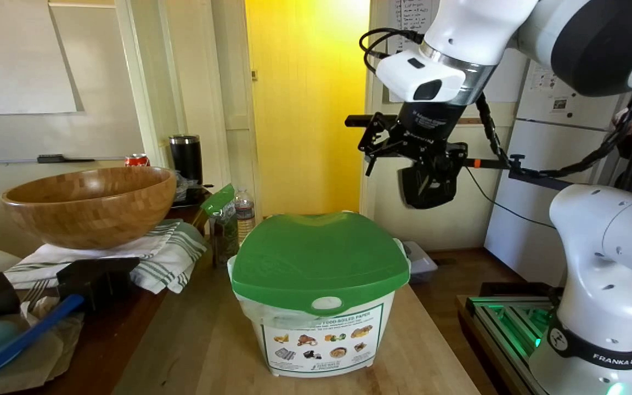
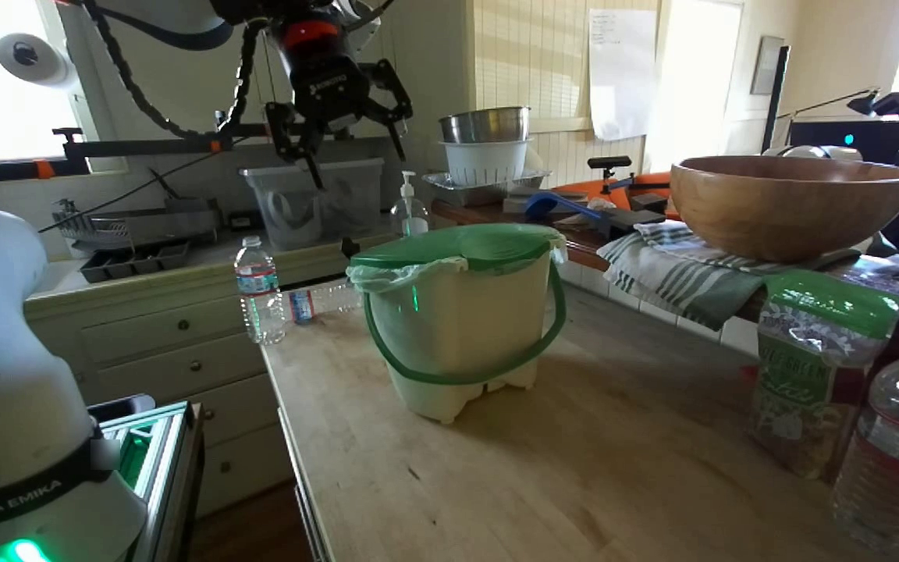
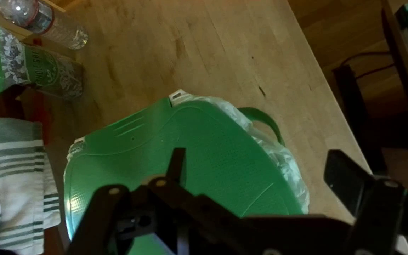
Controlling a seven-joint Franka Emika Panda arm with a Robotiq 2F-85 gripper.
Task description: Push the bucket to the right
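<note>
The bucket [image 1: 321,269] is a white tub with a green lid and a label on its side. It stands upright on the wooden table. Its green handle hangs down its side in an exterior view, where the bucket [image 2: 461,320] shows a plastic liner at the rim. My gripper [image 1: 401,174] is open and empty, above the bucket and apart from it in both exterior views; it also shows there [image 2: 358,170]. In the wrist view the gripper [image 3: 256,154] has one finger over the lid [image 3: 204,141] and one over the table beside it.
A wooden bowl [image 1: 91,203] sits on a striped towel [image 1: 170,255] on a counter beside the table. A green-topped bag [image 2: 816,375] and a water bottle [image 2: 898,445] stand at one end. An upright bottle [image 2: 260,293] and a lying bottle [image 2: 325,300] are beyond the bucket.
</note>
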